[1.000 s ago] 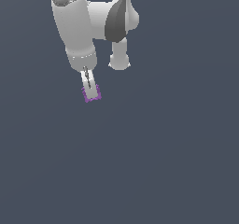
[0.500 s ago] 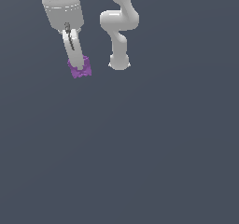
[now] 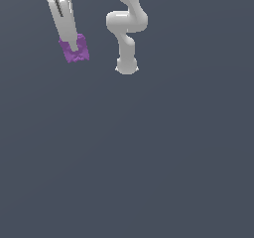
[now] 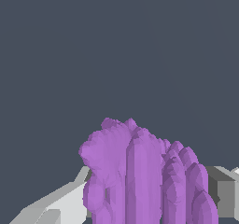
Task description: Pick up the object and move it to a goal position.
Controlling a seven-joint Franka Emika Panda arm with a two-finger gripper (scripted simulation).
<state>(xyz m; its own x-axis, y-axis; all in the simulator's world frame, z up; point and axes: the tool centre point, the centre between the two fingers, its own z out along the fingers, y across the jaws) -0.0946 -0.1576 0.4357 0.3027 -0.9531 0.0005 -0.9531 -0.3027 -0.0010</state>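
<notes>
lumpy ridged purple object (image 3: 74,49) risen further, clamped between jaws.

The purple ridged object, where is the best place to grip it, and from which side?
Across its narrow middle, probably: the purple object is already held so, the hand coming from above, one finger on each flank beside the ridges.
</notes>
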